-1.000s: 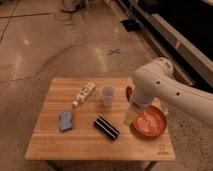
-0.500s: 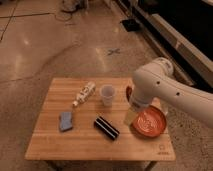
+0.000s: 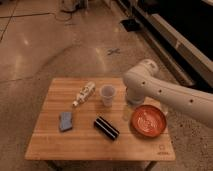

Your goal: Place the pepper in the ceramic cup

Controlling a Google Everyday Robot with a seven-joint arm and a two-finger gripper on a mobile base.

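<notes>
A polished concrete floor (image 3: 55, 45) is seen around a wooden bench (image 3: 100, 150). On the bench a white bottle (image 3: 84, 93) is laid on its side towards the far left corner, a blue pad (image 3: 66, 121) is set near the left edge, and a black bar (image 3: 106, 127) is placed near the middle of the front edge. A round orange-red dish (image 3: 148, 120) is stood close to the right edge.

The cup (image 3: 106, 95) is stood upright near the middle of the far edge, just beside the bottle. The white arm (image 3: 170, 92) is reached in over the right edge, and the gripper (image 3: 127, 109) is held well above the bench, between the cup and the dish. Whether it is released or clenched cannot be told. The pepper cannot be made out anywhere on the bench; it is judged to be either hidden by the arm or carried in the gripper.

Several failures are judged possible. If the pepper is released off centre, it could be bounced off the rim onto the bench. The light cup could be tipped or pushed into the bottle by a sideways approach. The dish could be clipped by the arm as it is swung across.
</notes>
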